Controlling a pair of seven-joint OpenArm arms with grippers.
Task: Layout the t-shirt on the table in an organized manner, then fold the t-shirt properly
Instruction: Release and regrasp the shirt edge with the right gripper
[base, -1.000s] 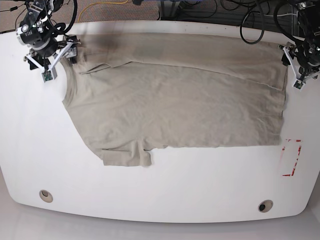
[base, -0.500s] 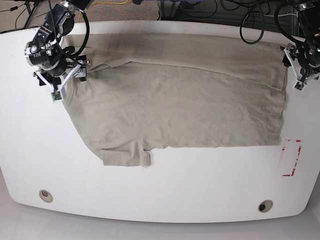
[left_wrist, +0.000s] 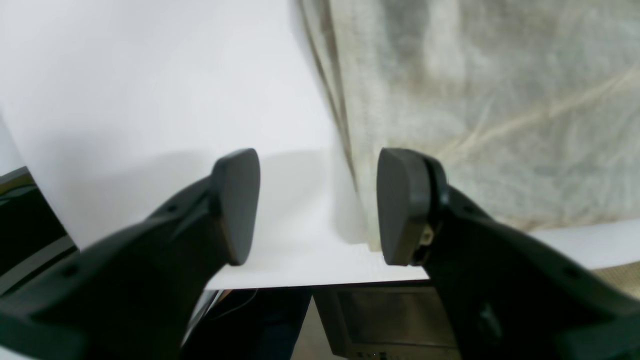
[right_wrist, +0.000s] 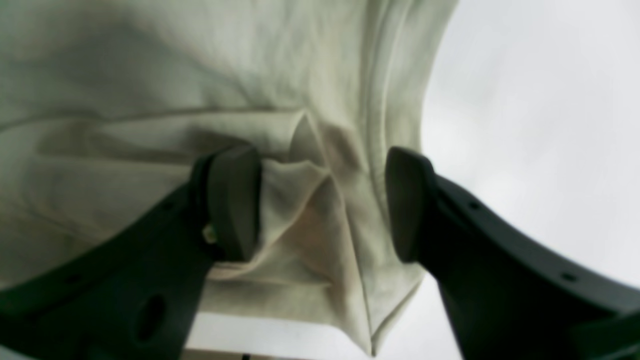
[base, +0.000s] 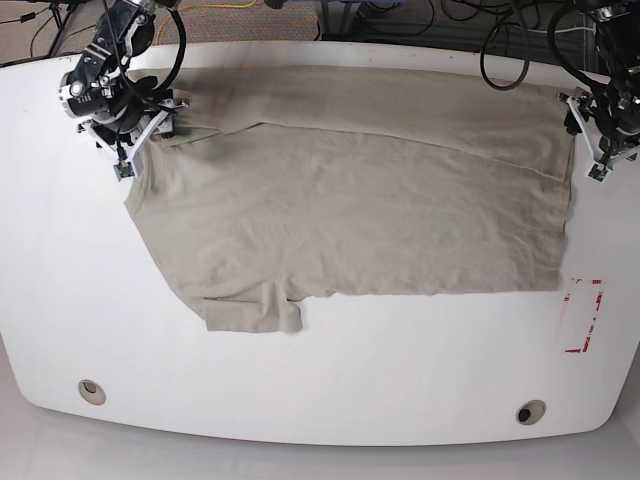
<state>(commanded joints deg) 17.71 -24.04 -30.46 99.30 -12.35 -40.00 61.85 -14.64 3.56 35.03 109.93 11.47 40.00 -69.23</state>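
The t-shirt (base: 350, 200) lies spread across the far half of the table (base: 320, 390), beige-grey, mostly flat. Its far portion is folded over itself, with a diagonal fold edge running from near the far-left corner toward the right side. One short sleeve (base: 255, 312) projects toward the near edge of the table. The right hem runs straight along the table's right side.

Table: glossy white, two grey grommet holes (base: 92, 391) at the near corners, and a red-outlined rectangle mark (base: 583, 316) near the right edge, just clear of the cloth.

Right claw (base: 130, 135), base view left: jaws apart, straddling a bunched fold of cloth at the shirt's far-left corner (right_wrist: 320, 210); not clamped on it.

Left claw (base: 597, 150), base view right: jaws apart, holding nothing, sitting over the shirt's far-right corner. One finger is over bare table, the other (left_wrist: 402, 205) over the hem edge.
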